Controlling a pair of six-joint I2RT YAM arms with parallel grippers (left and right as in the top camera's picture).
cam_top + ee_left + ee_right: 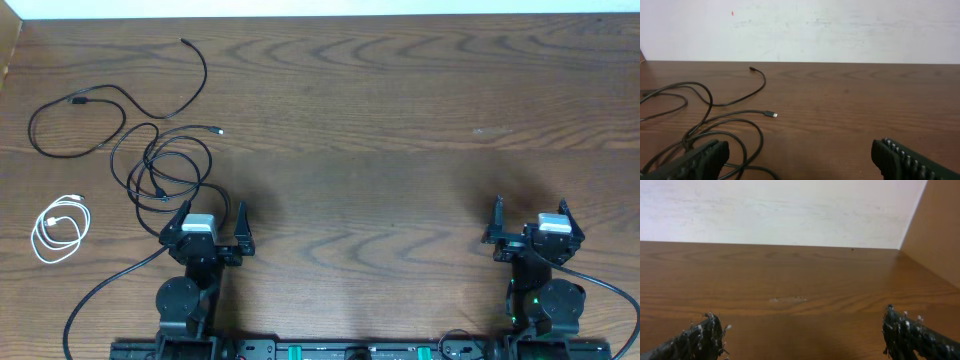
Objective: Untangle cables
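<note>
Left wrist view crops the black cables (771, 114).

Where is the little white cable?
In the overhead view, the white cable lies coiled near the table's left edge, apart from the black cables and left of the left tool.

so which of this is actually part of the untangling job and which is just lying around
For the job:
thin black cords looped over each other
short white cord, coiled by itself

Just there:
thick black cable fixed to the left arm
thick black cable fixed to the right arm
brown wooden table
</note>
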